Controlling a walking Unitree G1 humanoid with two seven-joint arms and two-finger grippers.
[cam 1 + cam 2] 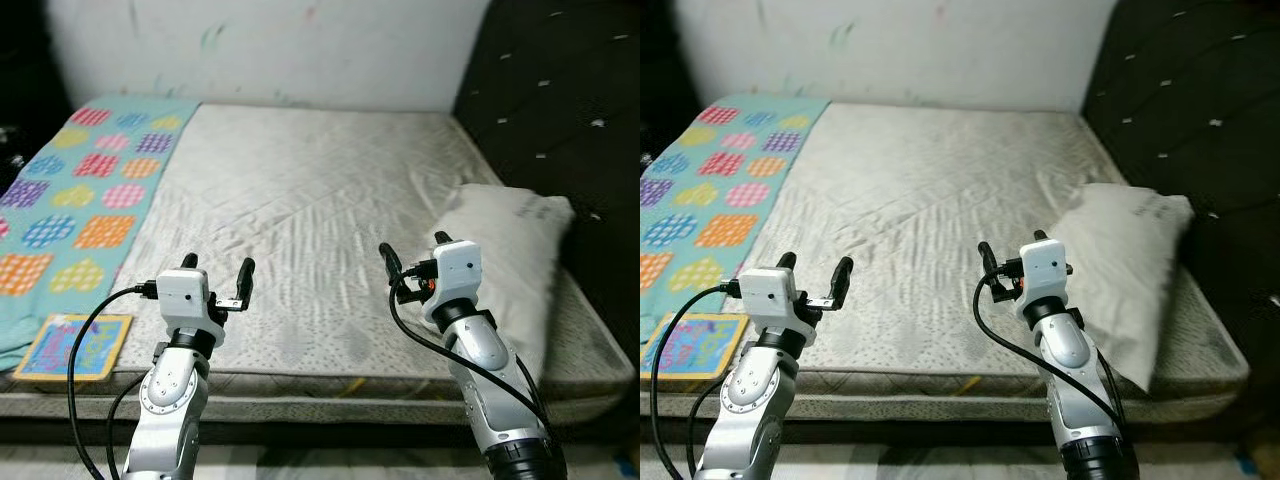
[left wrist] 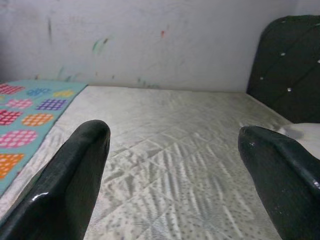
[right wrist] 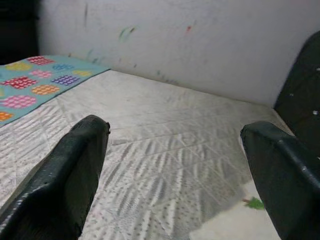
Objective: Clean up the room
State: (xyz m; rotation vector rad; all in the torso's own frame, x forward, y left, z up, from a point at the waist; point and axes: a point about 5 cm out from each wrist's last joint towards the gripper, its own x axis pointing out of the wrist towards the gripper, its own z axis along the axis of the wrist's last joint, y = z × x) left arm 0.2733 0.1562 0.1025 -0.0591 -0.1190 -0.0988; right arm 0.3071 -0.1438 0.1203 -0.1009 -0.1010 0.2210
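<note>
Bare mattress [image 1: 300, 200]; pillow [image 1: 505, 250] just beside wide right claw [image 1: 412, 252]; left claw [image 1: 217, 270] wide.

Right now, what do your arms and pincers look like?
Both arms are silver metal tubes with black cables looping along them. Each wrist carries a white boxy block. The left pincer and right pincer each have two long black fingers. The right wrist shows a small red spot.

Grey quilted mattress [image 1: 300, 200], teal blanket [image 1: 80, 190] with multicoloured checked shapes (pink, orange, purple), pale grey pillow [image 1: 505, 250], black tufted headboard [image 1: 560, 90]
</note>
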